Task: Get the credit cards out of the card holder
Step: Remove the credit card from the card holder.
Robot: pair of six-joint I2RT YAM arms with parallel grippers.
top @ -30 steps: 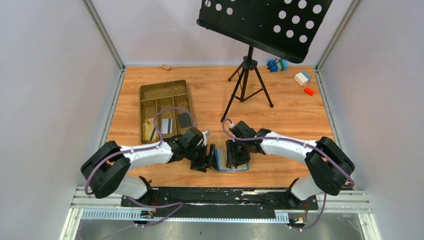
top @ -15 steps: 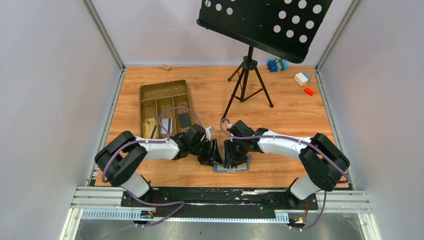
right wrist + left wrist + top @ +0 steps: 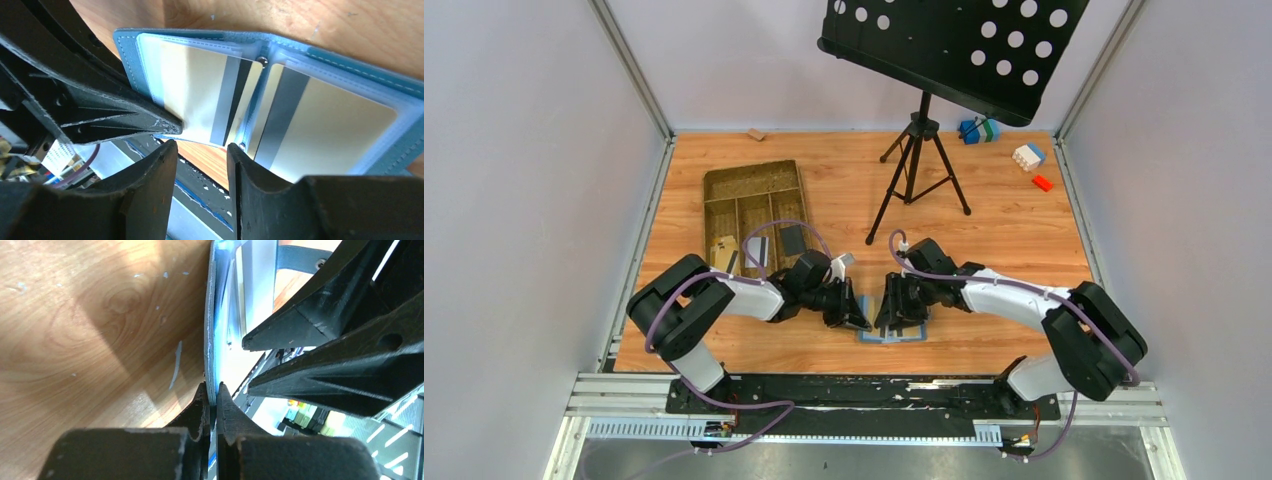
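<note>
I'm looking down on a pale wooden table (image 3: 1024, 230) boxed in by plain white walls, with a black perforated music stand (image 3: 944, 40) on a tripod at the far side and a few small toy blocks – blue-green (image 3: 977, 130), white (image 3: 1028, 156), red (image 3: 1042, 183) – in the far right corner. A brown compartmented tray (image 3: 755, 165) lies on the left; in its near compartments I can see a silvery grey card (image 3: 758, 250) and a black card (image 3: 793, 239). Both arms reach in to the near middle of the table, where the flat blue fold-over card holder (image 3: 350, 67) lies open. The left gripper (image 3: 212, 390) is pressed together on the thin edge of the holder's left cover, which stands tilted up off the wood. From the right wrist I see the inside: two clear sleeves, each with a pale gold, shiny card bearing a grey stripe – one in the left leaf (image 3: 195, 85), one in the right leaf (image 3: 340, 130). The right gripper (image 3: 200, 147) has its fingers spread, the tips just at the near edge of the left-leaf sleeve with bare wood showing in the gap between them; they are not closed on anything that I can make out. The two grippers sit just beside each other, tips pointing inward over the holder.
</note>
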